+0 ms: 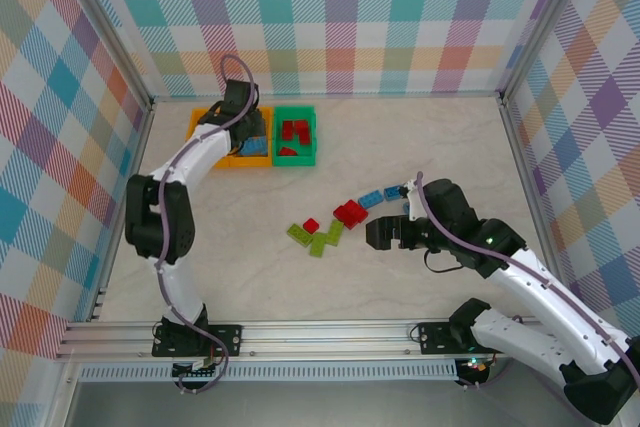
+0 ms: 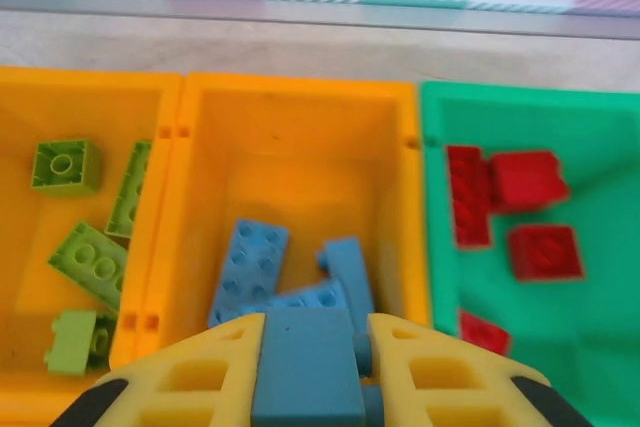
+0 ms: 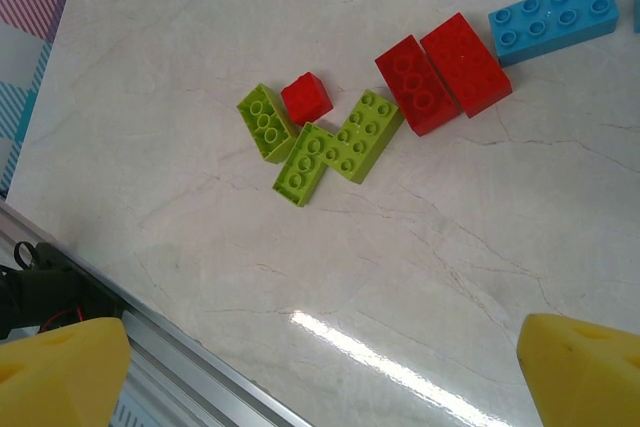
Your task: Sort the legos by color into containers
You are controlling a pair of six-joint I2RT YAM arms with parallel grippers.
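Observation:
My left gripper [image 2: 315, 332] hangs over the middle orange container [image 2: 300, 117], shut on a light blue lego [image 2: 305, 367]. Below it lie other blue legos [image 2: 250, 257]. The left orange container [image 2: 90, 97] holds lime green legos [image 2: 88, 262], and the green container [image 2: 590, 177] holds red legos [image 2: 525, 179]. My right gripper [image 3: 320, 377] is open above bare table, with nothing between its yellow fingers [image 3: 60, 372]. Ahead of it lie loose legos: lime green ones [image 3: 305, 162], a small red one [image 3: 306, 97], two larger red ones [image 3: 440, 72] and blue ones [image 3: 552, 15].
The containers [image 1: 295, 135] stand at the back left, near the checked wall. The loose legos [image 1: 350, 213] lie mid-table, just left of my right gripper [image 1: 385, 232]. A metal rail [image 1: 300, 332] runs along the near edge.

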